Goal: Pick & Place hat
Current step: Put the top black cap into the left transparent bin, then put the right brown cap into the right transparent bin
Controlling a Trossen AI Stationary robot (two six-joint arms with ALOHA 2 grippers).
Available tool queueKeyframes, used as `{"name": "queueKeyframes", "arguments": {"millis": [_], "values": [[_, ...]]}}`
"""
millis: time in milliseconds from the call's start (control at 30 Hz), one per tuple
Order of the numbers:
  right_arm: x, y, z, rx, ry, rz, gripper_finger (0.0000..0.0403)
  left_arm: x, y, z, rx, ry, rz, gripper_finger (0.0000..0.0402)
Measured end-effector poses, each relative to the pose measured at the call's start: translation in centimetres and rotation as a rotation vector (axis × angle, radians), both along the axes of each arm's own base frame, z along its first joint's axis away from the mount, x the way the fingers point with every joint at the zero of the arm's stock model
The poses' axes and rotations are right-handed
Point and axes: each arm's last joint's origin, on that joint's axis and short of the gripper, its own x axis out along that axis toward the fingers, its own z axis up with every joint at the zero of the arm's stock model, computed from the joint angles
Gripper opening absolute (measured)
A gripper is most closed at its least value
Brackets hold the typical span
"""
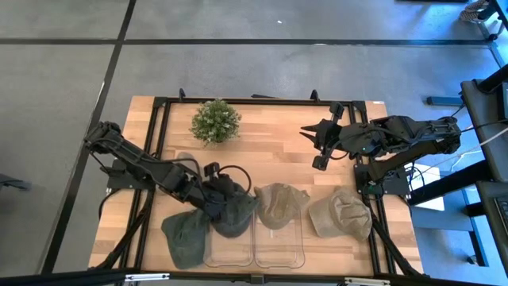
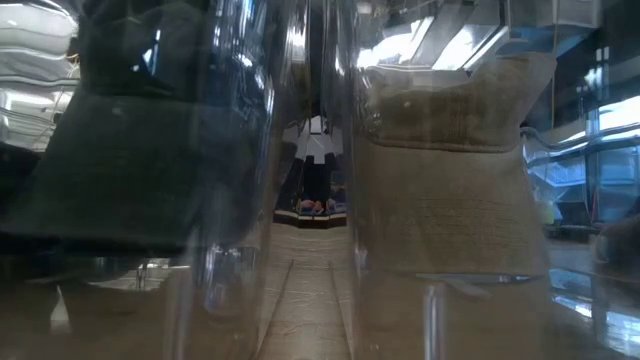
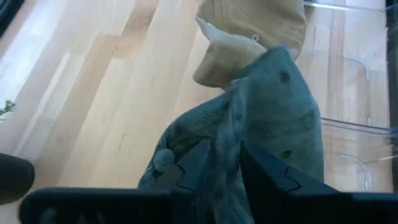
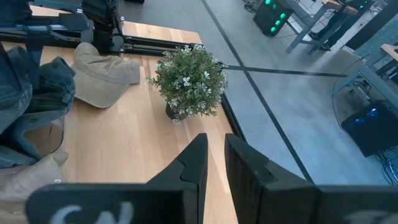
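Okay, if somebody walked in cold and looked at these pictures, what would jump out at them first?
Probably the left gripper low over the near side of the wooden table, its jaws around the cloth of a dark grey-green hat at the clear bins. More hats lie along that near edge, a tan hat farthest right. A small potted plant stands at the far edge, and the right gripper hovers mid-table, empty.
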Motion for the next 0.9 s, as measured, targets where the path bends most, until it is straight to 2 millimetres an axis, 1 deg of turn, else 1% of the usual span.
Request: {"name": "queueKeyframes", "arguments": {"millis": [200,333,533,767,900], "values": [[0.0,0.0,0.0,0.000,0.000,0.000,0.0058,-0.1,0.1,0.8,0.004,0.001,-0.001,0.0131],[0.0,0.0,0.0,0.000,0.000,0.000,0.0058,-0.4,0.2,1.8,0.040,0.006,-0.024,0.0147],[0.0,0.0,0.0,0.000,0.000,0.000,0.0058,-1.5,1.1,3.8,0.067,-0.083,0.012,0.0149],[0.0,0.0,0.0,0.000,0.000,0.000,0.0058,-3.4,2.4,6.3,0.107,-0.214,0.097,0.0147],[0.0,0.0,0.0,0.000,0.000,0.000,0.0058,-4.4,3.1,7.4,0.144,-0.285,0.181,0.0147]]}}
